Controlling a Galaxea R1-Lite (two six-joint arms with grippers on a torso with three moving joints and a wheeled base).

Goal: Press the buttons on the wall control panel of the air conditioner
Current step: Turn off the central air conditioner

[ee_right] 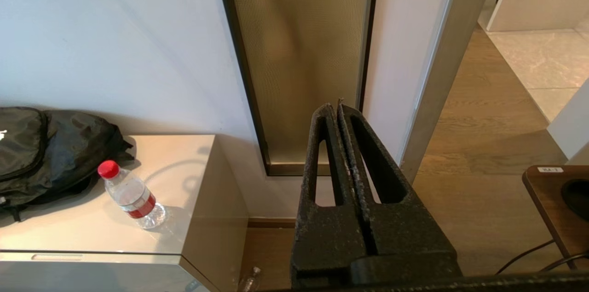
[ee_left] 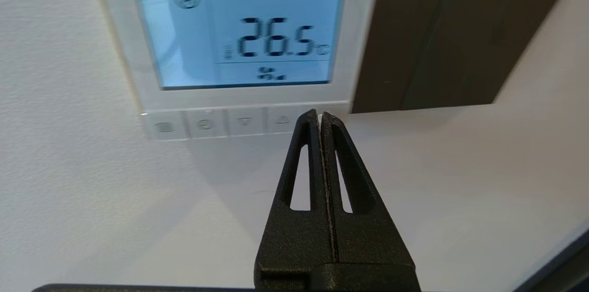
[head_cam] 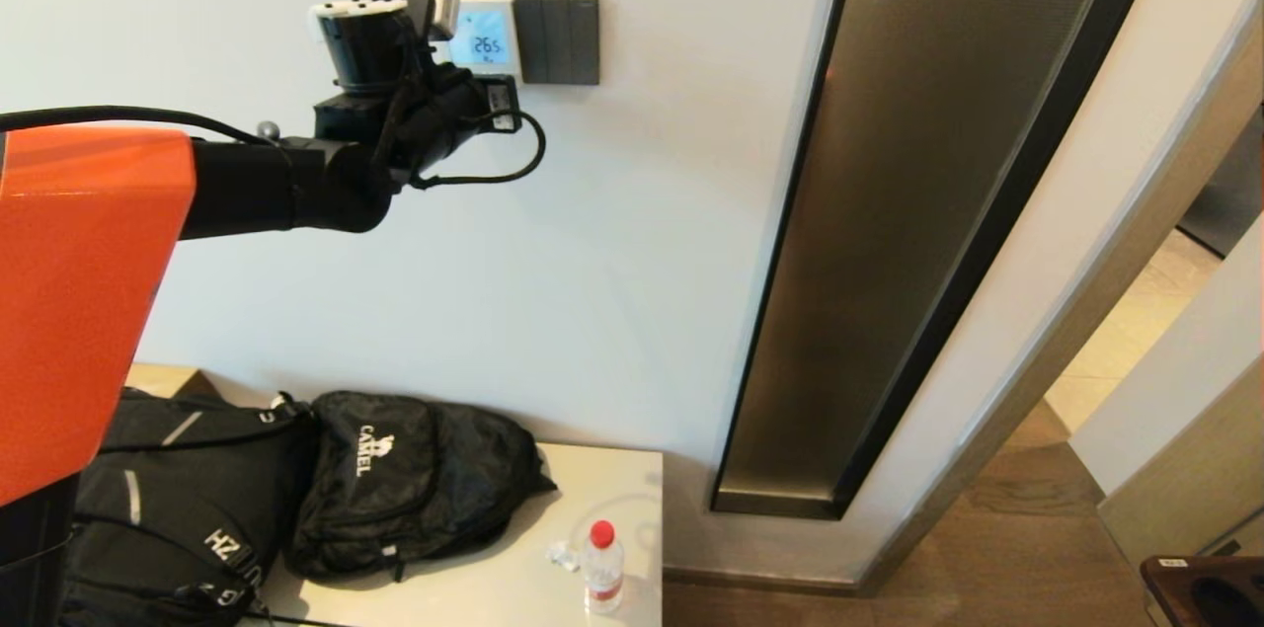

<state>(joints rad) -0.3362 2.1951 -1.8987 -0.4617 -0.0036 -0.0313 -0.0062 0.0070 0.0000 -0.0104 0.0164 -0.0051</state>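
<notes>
You have the left gripper (ee_left: 318, 115) raised to the wall in the upper left of the head view, its two black slotted fingers (ee_left: 301, 163) pressed flat together with nothing between them. In the left wrist view the joined tips sit at the lower edge of the small square white plastic wall control panel (ee_left: 359, 53), over the last key at the end of the row of tiny white buttons (ee_left: 225, 123), next to the one marked with an upward triangle. Whether the tips actually touch the key, you cannot tell. The panel's light-blue screen (ee_left: 239, 30) is lit and reads 26.5.

Just beside the panel, toward the frame's centre in the head view, you see the dark grey three-rocker switch plate (head_cam: 560, 39), touching its edge.

Your right gripper (ee_right: 338, 108) hangs low, with its black fingers closed on each other and empty, facing the tall bronze textured glass panel (ee_right: 303, 53) in its dark frame. At the lower left of the head view, black fabric backpacks (head_cam: 395, 479) lie on a beige cabinet top (head_cam: 494, 587), with a clear plastic bottle with a red cap (head_cam: 601, 568) standing near the cabinet's edge.
</notes>
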